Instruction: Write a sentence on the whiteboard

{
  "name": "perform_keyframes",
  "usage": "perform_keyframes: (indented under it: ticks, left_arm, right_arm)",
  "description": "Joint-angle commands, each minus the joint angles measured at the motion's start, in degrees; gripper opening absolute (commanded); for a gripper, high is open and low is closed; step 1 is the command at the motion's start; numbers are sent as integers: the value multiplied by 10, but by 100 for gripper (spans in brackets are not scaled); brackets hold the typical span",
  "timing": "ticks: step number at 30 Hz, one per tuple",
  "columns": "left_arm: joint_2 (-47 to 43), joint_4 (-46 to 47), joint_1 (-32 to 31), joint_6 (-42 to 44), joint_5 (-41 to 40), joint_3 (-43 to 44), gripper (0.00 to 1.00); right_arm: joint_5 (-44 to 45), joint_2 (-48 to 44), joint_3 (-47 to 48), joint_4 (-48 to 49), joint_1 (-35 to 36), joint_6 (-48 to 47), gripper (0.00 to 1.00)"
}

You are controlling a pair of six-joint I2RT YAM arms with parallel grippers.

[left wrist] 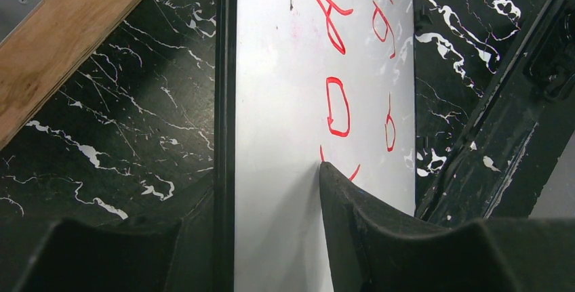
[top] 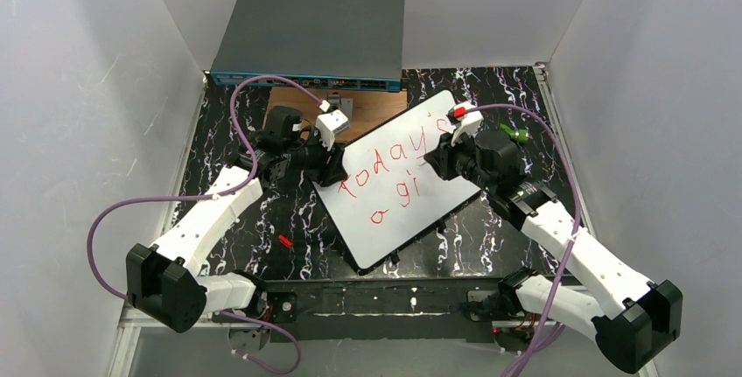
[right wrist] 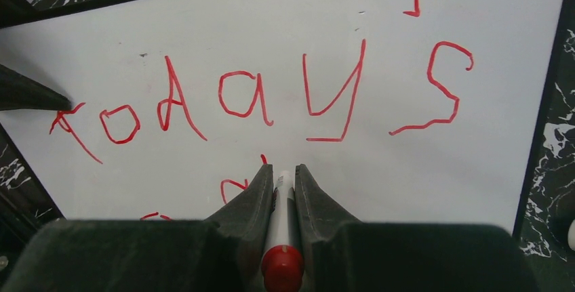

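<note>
My left gripper [left wrist: 264, 183] pinches the edge of the whiteboard [left wrist: 285, 68], and my right gripper [right wrist: 283, 170] is squeezed tight on a red marker [right wrist: 281, 214] beside the red writing [right wrist: 237, 95].

open: table [top: 214, 132] near-left of whiteboard [top: 411, 211], bar red cap [top: 285, 240] | blocked: rear, grey box [top: 311, 36], wooden plate [top: 293, 99]
</note>
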Motion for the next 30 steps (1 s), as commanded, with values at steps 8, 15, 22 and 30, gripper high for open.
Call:
perform_keyframes:
  ticks: [8,15,22,30]
  left_arm:
    - [-21,-33,-13,53,20,11,0]
    - [-27,-36,-13,49,18,5,0]
    - [-32,-48,-13,56,10,2,0]
    - [-26,-45,-13,56,15,3,0]
  right_arm:
    - [26,10,10,3,-54,-14,1]
    - [15,15,9,9,-68,-16,1]
    - [15,9,-6,15,-69,-17,1]
    - [-2,5,-26,27,-69,-9,1]
